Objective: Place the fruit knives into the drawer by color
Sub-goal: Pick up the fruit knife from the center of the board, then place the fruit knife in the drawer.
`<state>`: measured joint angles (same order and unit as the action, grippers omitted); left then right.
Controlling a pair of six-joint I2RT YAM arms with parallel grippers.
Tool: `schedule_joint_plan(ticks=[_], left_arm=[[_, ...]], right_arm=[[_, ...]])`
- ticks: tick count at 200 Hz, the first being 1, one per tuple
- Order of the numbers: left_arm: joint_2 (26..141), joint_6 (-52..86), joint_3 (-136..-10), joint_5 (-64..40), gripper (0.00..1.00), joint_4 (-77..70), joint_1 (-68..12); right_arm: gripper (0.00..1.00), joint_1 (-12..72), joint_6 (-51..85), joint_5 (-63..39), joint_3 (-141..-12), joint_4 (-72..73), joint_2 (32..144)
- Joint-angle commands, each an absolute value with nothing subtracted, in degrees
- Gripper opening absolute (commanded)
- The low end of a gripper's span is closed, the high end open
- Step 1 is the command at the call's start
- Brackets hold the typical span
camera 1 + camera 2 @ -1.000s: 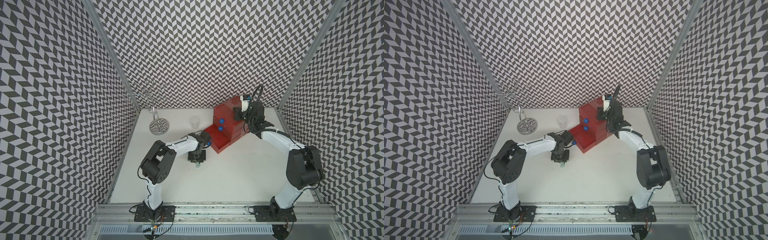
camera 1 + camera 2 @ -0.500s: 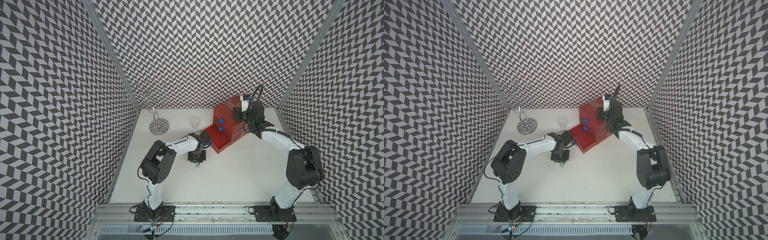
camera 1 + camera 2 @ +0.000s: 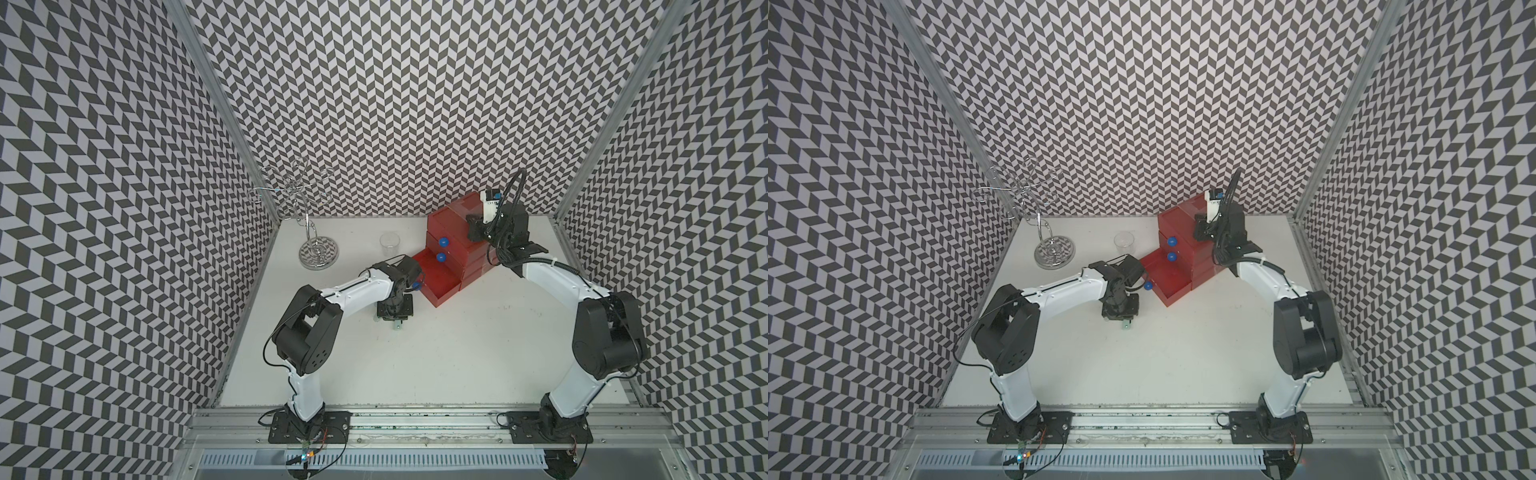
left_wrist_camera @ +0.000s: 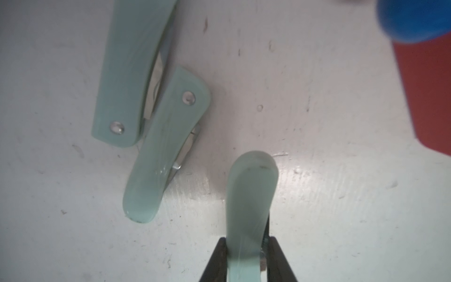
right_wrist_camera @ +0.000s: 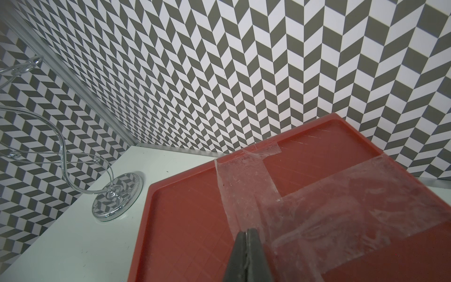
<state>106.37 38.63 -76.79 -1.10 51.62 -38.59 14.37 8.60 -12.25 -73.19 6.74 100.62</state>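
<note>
**Left gripper clamped on a mint knife beside the open bottom drawer**

In the left wrist view, your left gripper (image 4: 247, 244) has its black fingers (image 4: 217, 258) closed on the sides of a pale mint fruit knife (image 4: 251, 190). The knife is folded, and its rounded free end points away from the fingers over the white table (image 4: 317, 195). You cannot tell whether that end touches the surface.

Two more mint knives lie flat on the table near it. The longer-looking one (image 4: 127, 73) and the nearer one (image 4: 166, 151) touch each other, the nearer one lapping over the other's edge. A blurred blue ball knob (image 4: 412, 19) and a red drawer front (image 4: 429, 97) fill that view's corner.

In both top views, the left gripper (image 3: 397, 322) (image 3: 1124, 322) points straight down at the table. It stands just in front of the red drawer box (image 3: 453, 220), beside the pulled-out bottom drawer (image 3: 440, 278). The two upper drawers are pushed in.

Your right gripper (image 5: 247, 234) is clenched with nothing between its fingers. Its tips sit over the box's top (image 5: 190, 219), right at the clear tape (image 5: 341, 195). You cannot tell whether they press on it.

A clear plastic cup (image 3: 389, 244) stands just beside the box. A chrome wire stand (image 3: 318, 252) stands further off, towards the back corner.
</note>
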Motion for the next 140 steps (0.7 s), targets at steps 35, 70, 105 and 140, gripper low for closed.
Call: schedule_joint_plan(ticks=[35, 70, 105, 140], left_arm=[[103.5, 39.7, -82.9, -3.7, 0.19, 49.7, -37.1], [103.7, 40.5, -86.4, -7.7, 0.19, 45.0, -35.9], [105.5, 41.8, -90.6, -9.8, 0.19, 42.1, -35.4], [106.6, 44.4, -90.5, -14.4, 0.18, 35.8, -34.3]], right_arm=[[0.0, 14.8, 11.7, -14.6, -64.7, -18.3, 112.0], [0.0, 14.8, 11.7, -14.5, -64.8, -18.5, 111.9], [0.0, 14.8, 11.5, -14.5, -64.9, -18.5, 111.9], [0.0, 14.8, 11.5, -14.6, -64.9, -18.5, 111.9]])
